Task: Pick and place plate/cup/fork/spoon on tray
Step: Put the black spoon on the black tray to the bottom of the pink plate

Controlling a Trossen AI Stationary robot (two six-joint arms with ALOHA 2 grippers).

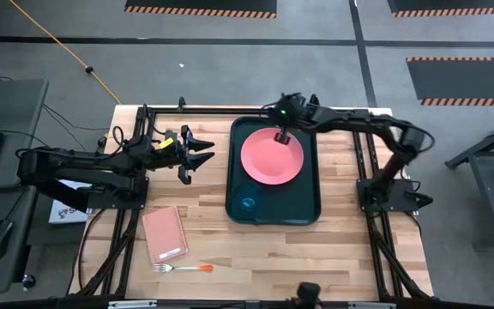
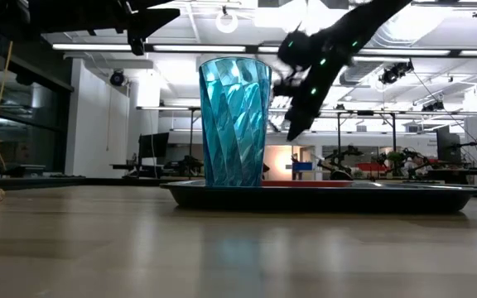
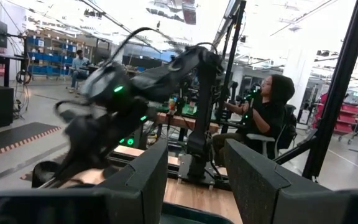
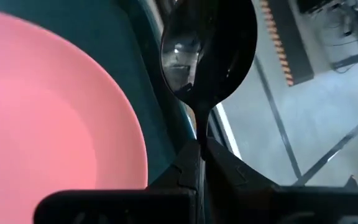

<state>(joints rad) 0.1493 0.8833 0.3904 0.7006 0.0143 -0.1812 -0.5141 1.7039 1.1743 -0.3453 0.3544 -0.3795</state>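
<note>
The dark tray (image 1: 305, 204) lies mid-table. The salmon-pink plate (image 1: 268, 159) lies flat in its far half, and the teal cup (image 1: 247, 203) (image 2: 234, 122) stands upright in its near left corner. My right gripper (image 1: 281, 134) (image 2: 293, 124) hovers over the plate's far edge, shut on the dark spoon (image 4: 207, 50). My left gripper (image 1: 201, 151) (image 3: 196, 180) is open and empty, raised left of the tray. The orange-handled fork (image 1: 183, 268) lies flat on the table near its front edge. My right gripper pinches the spoon's thin neck (image 4: 199, 127) just behind the bowl between its two fingertips. The bowl (image 4: 207, 43) sticks out past the fingertips, in line with the fingers. The fingers slant down from the far right, and the spoon is lifted clear above the plate (image 4: 48, 106) and tray rim (image 4: 160, 118).
A pink notebook (image 1: 163, 235) lies on the table left of the tray, near the fork. The tray's near right part (image 1: 294, 202) is bare. A seated person (image 3: 269, 115) shows in the room beyond the table.
</note>
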